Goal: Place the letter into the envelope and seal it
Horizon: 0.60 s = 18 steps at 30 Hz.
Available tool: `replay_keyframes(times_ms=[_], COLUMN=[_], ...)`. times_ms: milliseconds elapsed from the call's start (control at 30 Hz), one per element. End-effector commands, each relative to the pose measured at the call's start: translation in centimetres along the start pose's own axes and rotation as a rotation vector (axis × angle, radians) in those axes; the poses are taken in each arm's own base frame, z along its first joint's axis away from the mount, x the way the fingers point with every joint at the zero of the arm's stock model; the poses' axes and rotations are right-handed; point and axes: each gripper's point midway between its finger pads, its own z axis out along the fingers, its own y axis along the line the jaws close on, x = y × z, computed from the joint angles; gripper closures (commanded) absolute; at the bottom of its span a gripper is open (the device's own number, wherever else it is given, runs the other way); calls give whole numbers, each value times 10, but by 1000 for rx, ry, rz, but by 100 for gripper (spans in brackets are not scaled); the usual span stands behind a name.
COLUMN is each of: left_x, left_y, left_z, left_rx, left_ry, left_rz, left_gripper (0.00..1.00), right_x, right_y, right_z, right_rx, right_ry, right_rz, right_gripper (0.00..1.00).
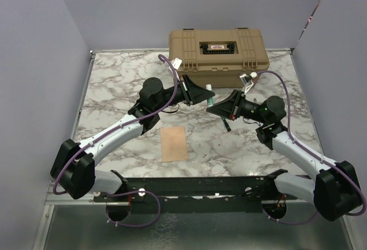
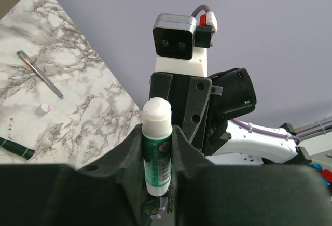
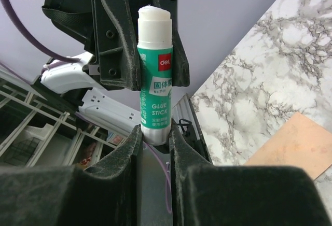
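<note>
Top external view: both arms reach in over the marble table point(image 1: 114, 89) and meet near its middle, a glue stick point(image 3: 154, 88) held between them. The left gripper point(image 2: 157, 132) is clamped on the stick's green body. The right gripper point(image 3: 154, 132) has its fingers pressed against either side of the stick's lower end. The letter point(image 1: 174, 144), a plain peach-tan sheet showing no flap, lies flat on the table at about 7 o'clock from the grippers, well apart from them. A tan toolbox point(image 1: 218, 49) stands at the table's 12 o'clock edge. A pen lies on the marble.
</note>
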Motion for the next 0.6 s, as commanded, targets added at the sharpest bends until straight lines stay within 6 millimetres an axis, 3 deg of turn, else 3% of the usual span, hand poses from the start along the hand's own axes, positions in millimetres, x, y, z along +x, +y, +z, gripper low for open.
replay_keyframes(times_ms=[0,167,200,333,433,567], left_x=[6,13,14,10,4,-8], left_y=[-6,-1,-1,-2,-3,6], left_z=[-6,-7,-7,-6,-6,-5], left_rx=[26,20,21,19,10,-62], left_ry=[9,32,34,21,-9,-73], left_rz=[-1,-8,-9,-2,-12,-63], left_gripper=[68,63,66,100,100,100], right_x=[-11,-8,-8,-9,-13,-34], right_y=[5,4,3,-3,-15,-41], right_z=[5,6,6,8,10,14], right_rx=[-12,-6,-3,27,103,314], right_ry=[-34,-4,-1,8,15,19], right_rz=[-38,-36,-34,-31,-57,-192], right_gripper=[97,99,99,100,99,100])
